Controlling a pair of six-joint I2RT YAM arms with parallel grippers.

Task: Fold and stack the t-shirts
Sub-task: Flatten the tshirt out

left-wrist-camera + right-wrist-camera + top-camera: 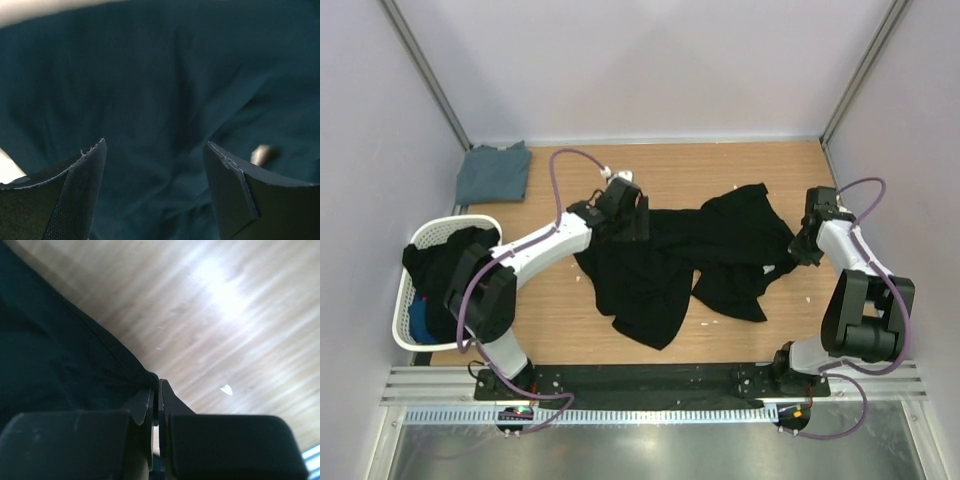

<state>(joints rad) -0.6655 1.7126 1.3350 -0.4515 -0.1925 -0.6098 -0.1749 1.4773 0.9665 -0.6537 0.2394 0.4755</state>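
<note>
My left gripper (155, 150) gapes empty just above the black t-shirt (160, 75), while my right gripper (156, 385) pinches its edge tight.

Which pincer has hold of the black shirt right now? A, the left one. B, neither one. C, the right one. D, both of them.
C: the right pincer is shut on a puckered edge of the black t-shirt, while the left pincer stands open over it with nothing between its fingers.
</note>
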